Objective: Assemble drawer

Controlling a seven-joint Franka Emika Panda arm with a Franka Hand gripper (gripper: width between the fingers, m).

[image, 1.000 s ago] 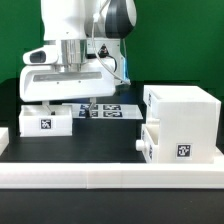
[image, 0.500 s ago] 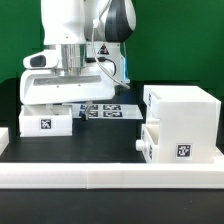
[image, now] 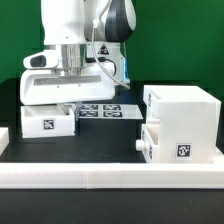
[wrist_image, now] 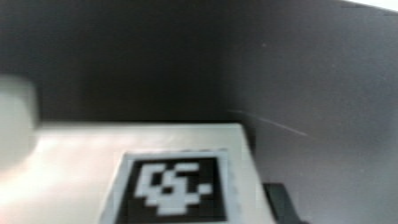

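The large white cube casing (image: 185,112) stands at the exterior view's right. One knobbed tray (image: 156,141) sits in its lower slot, knob out toward the left. The second tray (image: 45,122), with a tag on its front, lies loose at the exterior view's left. My gripper (image: 68,103) hangs low over this loose tray's right end. In the wrist view the tray's white tagged face (wrist_image: 178,185) fills the lower part. One dark finger (wrist_image: 276,203) shows right beside its edge and the other finger is hidden. The jaws are closing on the tray's wall.
The marker board (image: 106,110) lies flat on the black table behind the middle. The long low white border wall (image: 110,178) runs along the front. A green backdrop stands behind the arm.
My gripper has barely moved, and still stands over the loose tray. The loose tray has shifted slightly to the right.
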